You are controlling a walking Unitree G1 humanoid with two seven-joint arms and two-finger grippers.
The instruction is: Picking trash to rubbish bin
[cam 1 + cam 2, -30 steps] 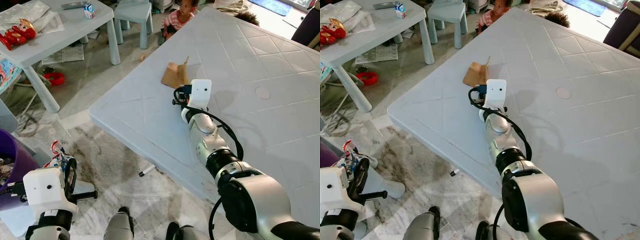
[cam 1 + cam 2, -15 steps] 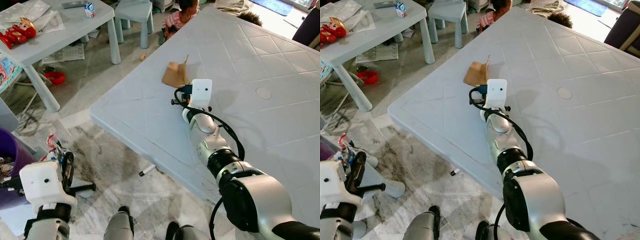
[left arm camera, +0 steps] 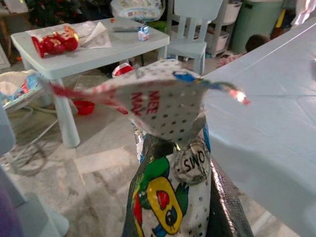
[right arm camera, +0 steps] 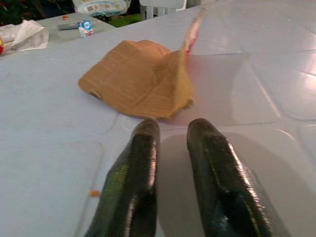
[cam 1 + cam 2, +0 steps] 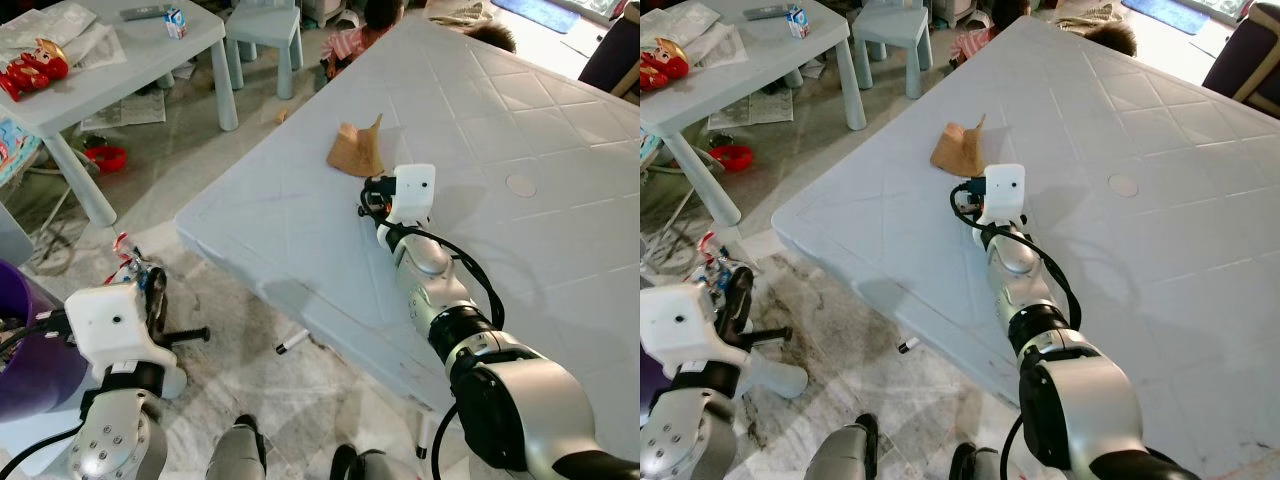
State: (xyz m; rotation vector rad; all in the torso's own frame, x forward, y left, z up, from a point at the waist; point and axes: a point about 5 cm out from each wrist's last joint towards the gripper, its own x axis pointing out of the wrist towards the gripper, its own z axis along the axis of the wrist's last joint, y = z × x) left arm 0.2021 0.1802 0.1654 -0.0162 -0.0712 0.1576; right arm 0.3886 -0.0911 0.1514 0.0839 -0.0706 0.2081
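Cardboard scrap (image 4: 140, 79) just beyond right fingers (image 4: 143, 163), near tips, on table (image 5: 560, 180).

We see our right gripper (image 4: 169, 129) low over the pale blue table (image 4: 44, 133), its two black fingers (image 4: 139, 168) side by side with only a narrow gap between them. Just past the fingertips lies a crumpled piece of brown cardboard (image 4: 138, 79), resting on the tabletop with one edge turned up and a reddish strip rising from it. Far behind, a small milk carton (image 4: 87, 27) and a white crumpled wrapper (image 4: 24, 35) sit on another surface.
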